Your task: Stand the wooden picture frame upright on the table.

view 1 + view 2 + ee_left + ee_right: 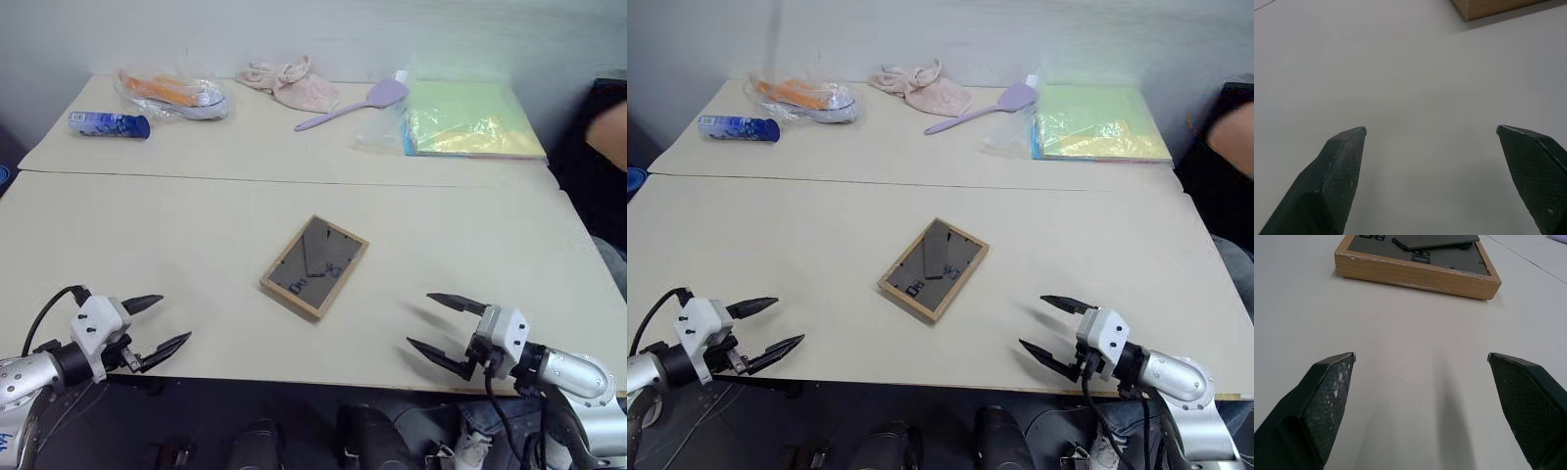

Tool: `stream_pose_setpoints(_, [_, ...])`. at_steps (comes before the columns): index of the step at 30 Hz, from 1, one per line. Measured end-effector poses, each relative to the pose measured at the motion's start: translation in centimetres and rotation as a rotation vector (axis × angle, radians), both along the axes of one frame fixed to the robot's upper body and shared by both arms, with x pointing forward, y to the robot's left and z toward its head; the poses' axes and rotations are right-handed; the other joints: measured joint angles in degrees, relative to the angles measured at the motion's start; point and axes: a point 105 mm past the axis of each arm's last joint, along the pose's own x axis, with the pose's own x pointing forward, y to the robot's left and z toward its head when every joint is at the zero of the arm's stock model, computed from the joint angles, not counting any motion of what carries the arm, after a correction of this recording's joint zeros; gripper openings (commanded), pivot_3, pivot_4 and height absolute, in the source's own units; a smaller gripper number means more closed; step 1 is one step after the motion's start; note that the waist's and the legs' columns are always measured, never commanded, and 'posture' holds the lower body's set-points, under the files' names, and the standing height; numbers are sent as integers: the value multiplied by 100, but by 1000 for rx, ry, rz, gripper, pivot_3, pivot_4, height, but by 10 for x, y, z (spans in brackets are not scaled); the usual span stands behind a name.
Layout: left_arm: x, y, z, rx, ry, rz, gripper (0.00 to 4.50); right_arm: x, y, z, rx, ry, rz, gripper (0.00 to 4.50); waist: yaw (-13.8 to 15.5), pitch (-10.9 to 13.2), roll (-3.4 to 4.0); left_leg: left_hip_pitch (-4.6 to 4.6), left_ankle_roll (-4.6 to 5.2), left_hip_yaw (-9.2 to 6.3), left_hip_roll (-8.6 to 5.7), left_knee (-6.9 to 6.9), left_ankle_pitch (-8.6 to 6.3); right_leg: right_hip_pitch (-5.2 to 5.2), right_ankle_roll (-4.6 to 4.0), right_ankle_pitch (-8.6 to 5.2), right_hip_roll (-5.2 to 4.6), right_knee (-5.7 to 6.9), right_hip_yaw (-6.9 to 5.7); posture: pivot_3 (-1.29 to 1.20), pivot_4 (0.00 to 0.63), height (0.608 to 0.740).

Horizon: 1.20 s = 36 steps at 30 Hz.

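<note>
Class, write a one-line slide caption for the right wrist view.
Open right gripper faces the wooden picture frame lying back-up on the table.

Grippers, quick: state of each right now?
Left gripper: open, holding nothing.
Right gripper: open, holding nothing, short of the wooden picture frame.

Your left pincer (pixel 152 326) hangs low at the near left, its two black fingers (pixel 1337 171) spread wide with nothing between them, aimed inward and slightly down. Your right pincer (pixel 439 325) mirrors it at the near right, fingers (pixel 1327 396) equally wide and empty, wrist turned inward toward the middle.
</note>
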Motion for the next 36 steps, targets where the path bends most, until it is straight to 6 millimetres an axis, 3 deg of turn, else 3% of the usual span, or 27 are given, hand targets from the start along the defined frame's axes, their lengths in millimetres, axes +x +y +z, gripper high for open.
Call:
stream_pose_setpoints(4, [0, -2, 1, -16, 5, -5, 4500, 0, 3, -1, 3, 8, 11, 4463, 0, 0, 0, 0, 0, 0, 0, 0, 0, 0, 0, 0, 0, 1, 0, 0, 150, 740])
stream_pose_setpoints(7, [3, -10, 5, -66, 34, -26, 4111, -3, 10, -4, 23, 55, 35, 3943, 0, 0, 0, 0, 0, 0, 0, 2, 0, 0, 0, 0, 0, 3, 0, 0, 150, 740])
stream_pose_setpoints(10, [21, -24, 19, -66, -11, -64, 3336, -1, 26, 0, 27, 64, 85, 2938, 17, -1, -2, -1, 0, -3, -1, 17, 1, 1, 0, 0, -1, 15, -1, 0, 150, 740])
stream_pose_setpoints(14, [62, -56, 39, -27, -93, -125, 2015, 13, 45, 3, 4, 42, 82, 1477, 45, -4, -6, -5, -1, -4, -4, 35, 0, 1, 1, 1, 3, 26, -3, 0, 150, 740])
stream_pose_setpoints(18, [93, -75, 33, -13, -96, -117, 729, 32, 68, 9, 0, -30, 71, 58, -12, -4, -5, -13, -3, 8, -1, 41, 2, -8, 3, 1, 15, 47, -2, 0, 150, 740])
stream_pose_setpoints(20, [107, -90, 24, -26, -72, -133, 63, 50, 78, 12, -10, -55, 27, 0, -8, -4, -6, -17, -3, 11, -1, 53, 2, -11, 4, 2, 17, 52, -2, 0, 150, 740])
stream_pose_setpoints(25, [118, -116, 4, -5, -12, -189, 27, 68, 95, 11, -21, -65, -6, 0, 10, -5, -6, -27, -2, 11, -2, 54, 2, -20, 4, 2, 17, 54, -2, 0, 150, 740])
stream_pose_setpoints(36, [82, -135, -10, -65, 82, -315, 27, 83, 89, 11, -40, -61, -39, 0, -3, -5, -6, -24, -1, 11, 2, 57, 3, -18, 5, 3, 14, 58, 3, 0, 150, 740])
